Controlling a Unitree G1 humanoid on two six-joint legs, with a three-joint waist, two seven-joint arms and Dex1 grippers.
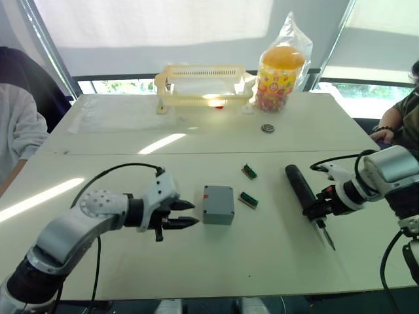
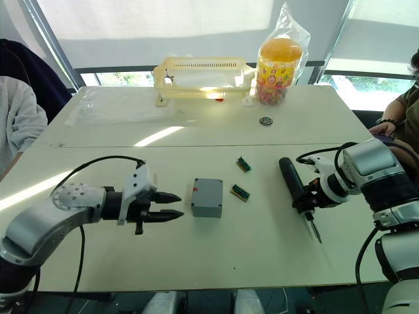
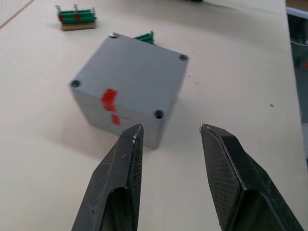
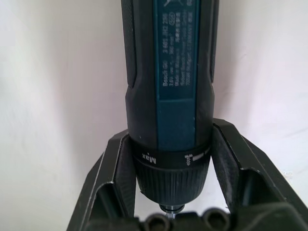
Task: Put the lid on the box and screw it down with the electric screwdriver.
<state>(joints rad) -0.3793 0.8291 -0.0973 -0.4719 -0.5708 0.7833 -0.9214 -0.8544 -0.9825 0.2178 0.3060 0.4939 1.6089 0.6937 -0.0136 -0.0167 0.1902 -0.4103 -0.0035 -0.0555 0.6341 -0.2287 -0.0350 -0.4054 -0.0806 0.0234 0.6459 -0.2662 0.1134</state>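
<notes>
The right end effector [image 1: 319, 210] pinches the electric screwdriver [image 1: 301, 188] near its bit end; its long axis runs away from the robot, bit toward it. The left end effector [image 1: 185, 214], spread, sits just beside the lidded box [image 1: 218, 204] mid-tabletop [image 1: 275, 261].

Two cream rectangular tables [image 1: 196, 140] abut; at twelve o'clock, bright windows [image 1: 163, 26] with white blinds cast sunlight streaks.

White table [image 1: 196, 261] carries box [image 1: 218, 204], basket [image 1: 204, 84], jar [image 1: 280, 77].
</notes>
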